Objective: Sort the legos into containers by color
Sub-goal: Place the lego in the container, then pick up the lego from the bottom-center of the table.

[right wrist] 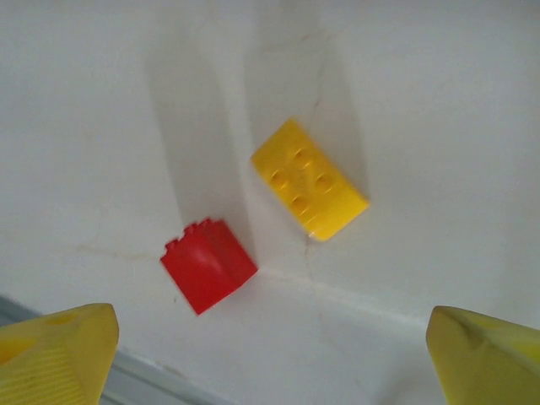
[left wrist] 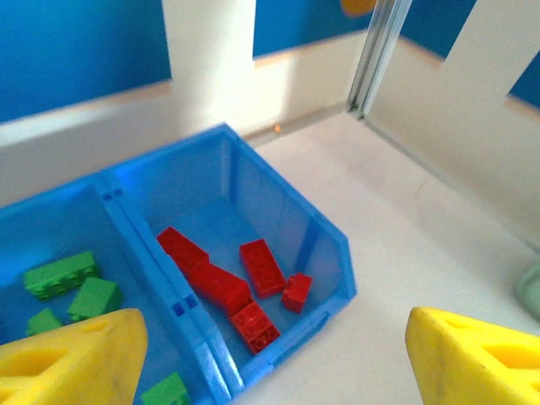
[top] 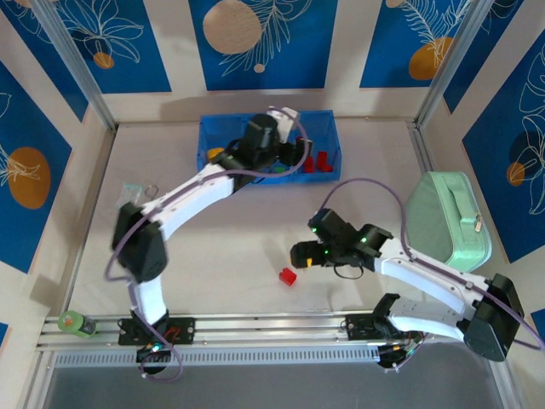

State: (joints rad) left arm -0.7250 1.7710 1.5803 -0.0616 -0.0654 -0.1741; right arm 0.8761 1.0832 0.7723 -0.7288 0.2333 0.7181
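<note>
— How does the left gripper [left wrist: 270, 371] stand?
— Its yellow fingers [left wrist: 72, 359] are spread wide, with nothing between them; it hangs over the near edge of the blue tray [left wrist: 333, 253]; below it, the end compartment holds several red legos [left wrist: 221, 285] lying loose; the compartment beside that one holds green legos [left wrist: 61, 275].
— And the right gripper [right wrist: 270, 363]?
— Gaping too, and empty; it hovers low over the table [right wrist: 422, 101], well apart from the tray; beneath it lie a red brick [right wrist: 208, 266] and a yellow brick [right wrist: 310, 179], near each other but not touching, the yellow one studs up; a mint-green case [top: 447, 217] sits at the table's right side.
</note>
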